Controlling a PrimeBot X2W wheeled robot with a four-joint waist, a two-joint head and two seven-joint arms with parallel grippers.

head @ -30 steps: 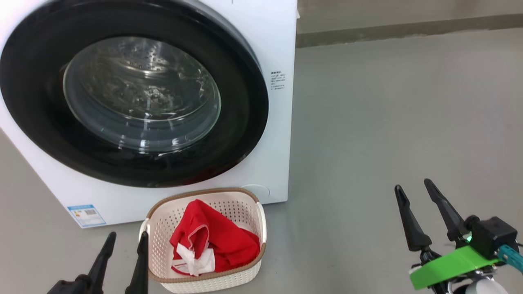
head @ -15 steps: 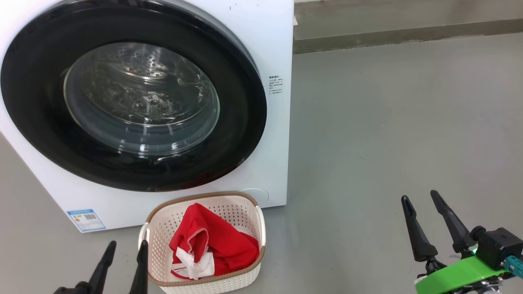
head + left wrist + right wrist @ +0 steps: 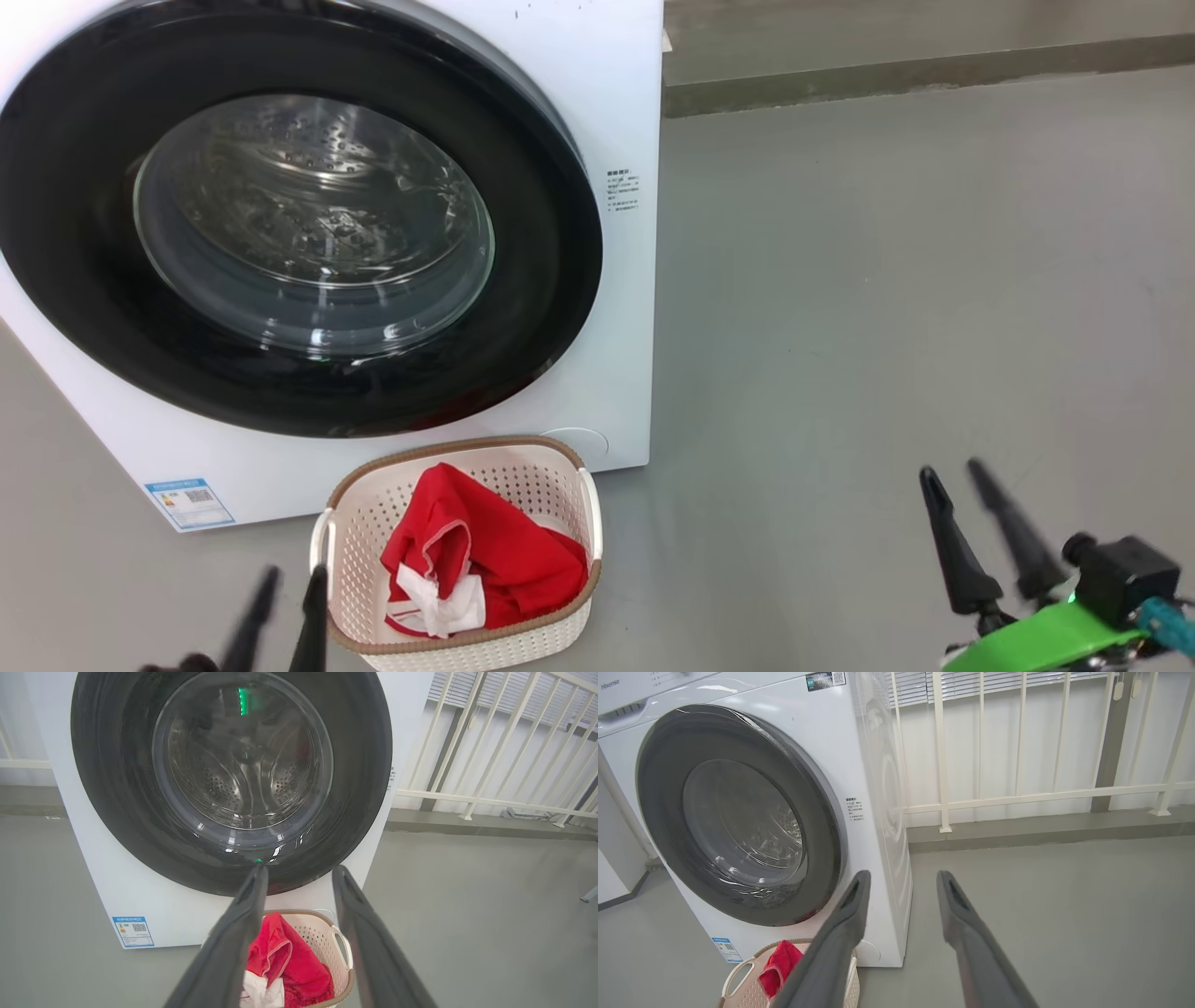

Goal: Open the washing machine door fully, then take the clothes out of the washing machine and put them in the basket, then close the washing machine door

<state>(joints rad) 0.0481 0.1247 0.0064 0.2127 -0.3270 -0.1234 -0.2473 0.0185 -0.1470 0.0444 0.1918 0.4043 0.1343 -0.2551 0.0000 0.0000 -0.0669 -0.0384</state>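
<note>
The washing machine (image 3: 621,103) stands at the left, and the washing machine door (image 3: 313,224) lies shut against its front; through the glass I see bare steel drum. The basket (image 3: 457,441) sits on the floor just below the door, with the red and white clothes (image 3: 495,551) inside. My left gripper (image 3: 294,571) is open and empty, low beside the basket's left side. In the left wrist view the left gripper (image 3: 299,870) points at the door's lower rim above the basket (image 3: 334,940). My right gripper (image 3: 950,469) is open and empty over bare floor far to the right.
Grey floor (image 3: 887,280) stretches to the right of the machine. A low kerb (image 3: 934,79) runs behind it, and a white railing (image 3: 1017,798) stands on it. A blue label (image 3: 189,499) marks the machine's lower left front.
Both grippers sit slightly lower in the head view and look motion-blurred. Their fingers stand a little closer together. The camera has shifted slightly; machine, basket and clothes stay put.
</note>
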